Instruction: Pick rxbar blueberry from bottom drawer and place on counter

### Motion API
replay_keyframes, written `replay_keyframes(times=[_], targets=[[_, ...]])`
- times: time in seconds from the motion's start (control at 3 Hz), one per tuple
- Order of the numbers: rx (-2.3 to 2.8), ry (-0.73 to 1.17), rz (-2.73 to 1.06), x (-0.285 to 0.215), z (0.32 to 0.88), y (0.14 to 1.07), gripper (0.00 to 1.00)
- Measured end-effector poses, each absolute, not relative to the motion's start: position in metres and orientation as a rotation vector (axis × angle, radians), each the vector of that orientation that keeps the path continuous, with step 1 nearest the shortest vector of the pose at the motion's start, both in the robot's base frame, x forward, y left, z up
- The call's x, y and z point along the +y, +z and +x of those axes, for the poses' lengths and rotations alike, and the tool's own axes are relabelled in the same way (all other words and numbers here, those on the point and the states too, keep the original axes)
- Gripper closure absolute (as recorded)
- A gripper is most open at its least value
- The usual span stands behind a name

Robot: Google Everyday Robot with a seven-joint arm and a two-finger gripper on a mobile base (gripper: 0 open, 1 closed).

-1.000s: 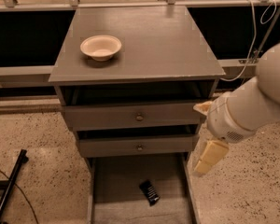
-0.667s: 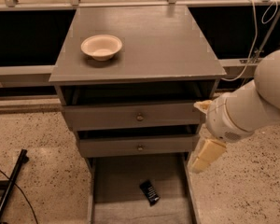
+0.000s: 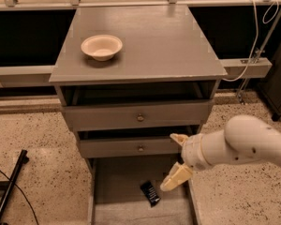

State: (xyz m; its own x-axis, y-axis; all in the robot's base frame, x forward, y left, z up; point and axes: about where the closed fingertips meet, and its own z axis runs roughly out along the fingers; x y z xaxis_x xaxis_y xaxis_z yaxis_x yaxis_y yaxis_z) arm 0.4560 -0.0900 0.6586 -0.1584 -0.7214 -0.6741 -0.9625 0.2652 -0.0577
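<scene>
End effector [image 3: 170, 162] hangs over the right side of the bottom drawer [image 3: 119, 186], fingers spread wide with nothing between them. The rxbar blueberry [image 3: 150, 193] lies flat on the drawer floor, a bit angled, just left of and below the lower finger. Imo the trick now is to shift left until it's centred over the bar, turn the wrist so the fingers straddle the narrow side, then drop straight down. It's thin, so go nearly to the floor before closing. A bowl [image 3: 101, 47] sits left on the tabletop [image 3: 150, 36]; I'd set the bar down right of it.
</scene>
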Motion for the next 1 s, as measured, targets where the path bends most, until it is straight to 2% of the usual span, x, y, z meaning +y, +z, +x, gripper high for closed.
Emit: replay_keyframes(times=[0.33, 0.67, 1.0], targets=[[1.880, 0.599, -1.439, -0.072, 0.470, 0.594, 0.00], [1.897, 0.688, -1.416, -0.065, 0.461, 0.556, 0.00], [1.868, 0.687, -1.344, -0.073, 0.488, 0.538, 0.00]])
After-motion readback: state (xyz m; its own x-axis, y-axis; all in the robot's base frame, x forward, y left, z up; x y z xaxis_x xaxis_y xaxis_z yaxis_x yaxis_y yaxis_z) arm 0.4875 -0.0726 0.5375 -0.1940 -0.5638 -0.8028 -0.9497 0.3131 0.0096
